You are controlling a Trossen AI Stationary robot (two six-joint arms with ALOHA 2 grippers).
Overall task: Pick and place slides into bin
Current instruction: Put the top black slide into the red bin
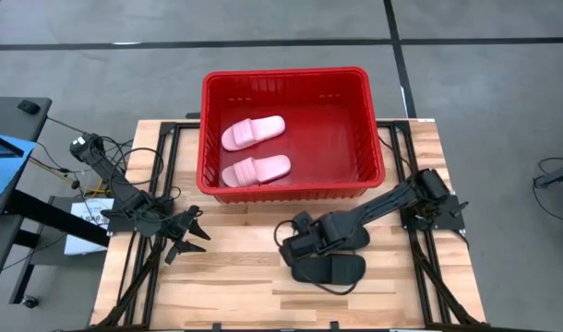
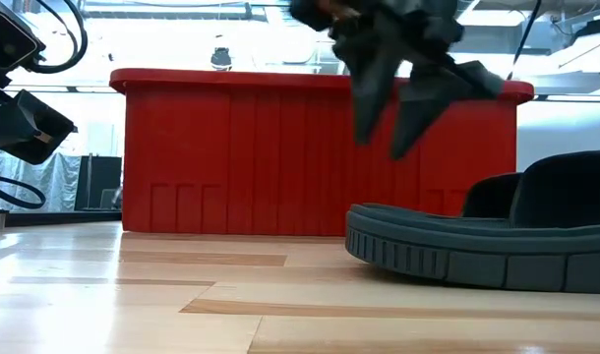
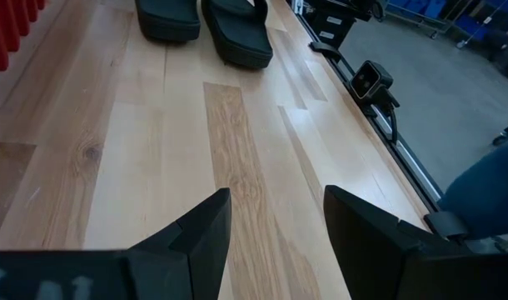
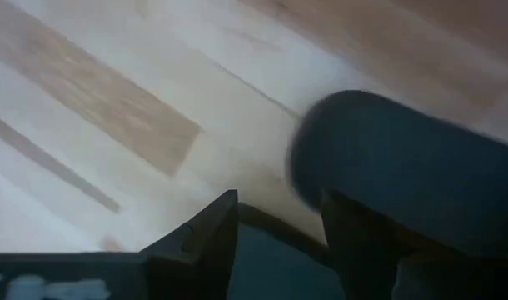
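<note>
The red bin (image 1: 286, 76) stands at the table's far middle, and two pale pink slides (image 1: 253, 132) (image 1: 256, 170) lie flat on its floor. Two black slides lie soles down on the table in front of the bin: one (image 1: 329, 268) is nearer the front edge, and the other (image 1: 353, 238) is partly hidden under my right arm. My right gripper (image 1: 293, 247) is open, fingers pointing down, above the table at the black slides' left ends (image 4: 387, 167). The low view shows its fingertips (image 2: 381, 146) higher than a black slide (image 2: 477, 246). My left gripper (image 1: 191, 238) is open and empty at the table's left.
Bare wooden table lies between the two grippers (image 3: 237, 150) and along the front edge. Black rails and cables run down the table's left and right sides (image 1: 148, 249). The bin's right half holds nothing (image 1: 332, 138).
</note>
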